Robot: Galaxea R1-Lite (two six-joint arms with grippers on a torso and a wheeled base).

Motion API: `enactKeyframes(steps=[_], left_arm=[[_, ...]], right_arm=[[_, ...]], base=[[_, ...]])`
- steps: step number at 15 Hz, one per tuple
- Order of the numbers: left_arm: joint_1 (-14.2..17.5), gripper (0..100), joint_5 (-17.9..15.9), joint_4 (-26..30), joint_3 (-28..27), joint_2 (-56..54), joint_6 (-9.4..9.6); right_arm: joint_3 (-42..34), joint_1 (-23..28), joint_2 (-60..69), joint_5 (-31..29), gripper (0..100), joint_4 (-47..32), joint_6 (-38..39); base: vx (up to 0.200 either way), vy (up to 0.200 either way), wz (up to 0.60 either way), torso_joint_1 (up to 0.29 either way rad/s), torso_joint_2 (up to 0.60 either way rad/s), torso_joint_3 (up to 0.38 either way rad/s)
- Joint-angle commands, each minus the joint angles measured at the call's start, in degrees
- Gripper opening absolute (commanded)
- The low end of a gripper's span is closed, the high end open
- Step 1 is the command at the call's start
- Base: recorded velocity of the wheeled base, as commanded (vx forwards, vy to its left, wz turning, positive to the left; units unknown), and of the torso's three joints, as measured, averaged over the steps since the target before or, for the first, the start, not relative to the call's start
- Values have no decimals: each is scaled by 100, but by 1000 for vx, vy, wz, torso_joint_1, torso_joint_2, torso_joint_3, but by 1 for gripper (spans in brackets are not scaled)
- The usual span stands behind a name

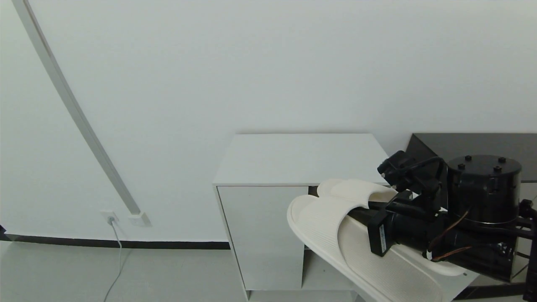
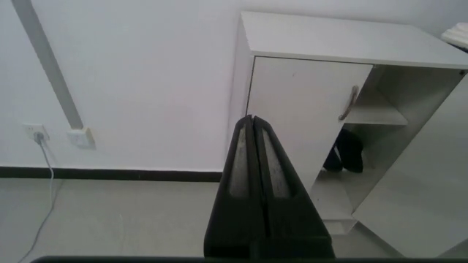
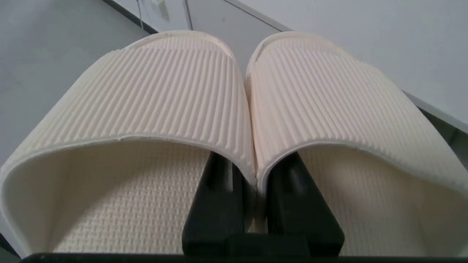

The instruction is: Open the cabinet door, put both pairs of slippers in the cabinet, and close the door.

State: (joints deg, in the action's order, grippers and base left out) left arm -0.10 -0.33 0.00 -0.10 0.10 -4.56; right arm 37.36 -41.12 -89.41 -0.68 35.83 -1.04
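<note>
A white cabinet (image 1: 293, 159) stands against the wall, its left door (image 1: 260, 235) shut and its right side open. My right gripper (image 1: 363, 209) is in front of the open side, level with the cabinet top. It is shut on a pair of cream ribbed slippers (image 1: 331, 218), one finger inside each slipper (image 3: 175, 95), pinching their adjoining walls at the right gripper (image 3: 252, 197). My left gripper (image 2: 252, 124) is shut and empty, held away from the cabinet (image 2: 329, 36) and pointing at its shut door (image 2: 307, 109). A dark pair of slippers (image 2: 347, 155) lies on a lower shelf inside.
A wall socket with a plugged cable (image 1: 110, 218) and a slanting grey conduit (image 1: 75, 109) lie left of the cabinet, above bare floor (image 1: 126, 272). A dark surface (image 1: 470, 144) adjoins the cabinet's right side. The shut door carries a handle (image 2: 349, 102).
</note>
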Motion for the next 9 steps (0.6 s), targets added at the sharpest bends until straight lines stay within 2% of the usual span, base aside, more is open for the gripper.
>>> enactKeyframes(steps=[1, 6, 9], left_arm=[[-8, 0, -2, 0, 1, 8, -1], [1, 0, -2, 0, 1, 8, -1], [1, 0, -2, 0, 1, 8, -10]], right_arm=[[-10, -1, -24, -2, 0, 3, -2], [-10, -1, -24, -2, 0, 3, -2], [-36, -28, -33, -2, 0, 3, -2]], base=[[0, -200, 0, -2, -2, 2], [0, -200, 0, 3, 4, 2], [0, 0, 0, 0, 0, 0]])
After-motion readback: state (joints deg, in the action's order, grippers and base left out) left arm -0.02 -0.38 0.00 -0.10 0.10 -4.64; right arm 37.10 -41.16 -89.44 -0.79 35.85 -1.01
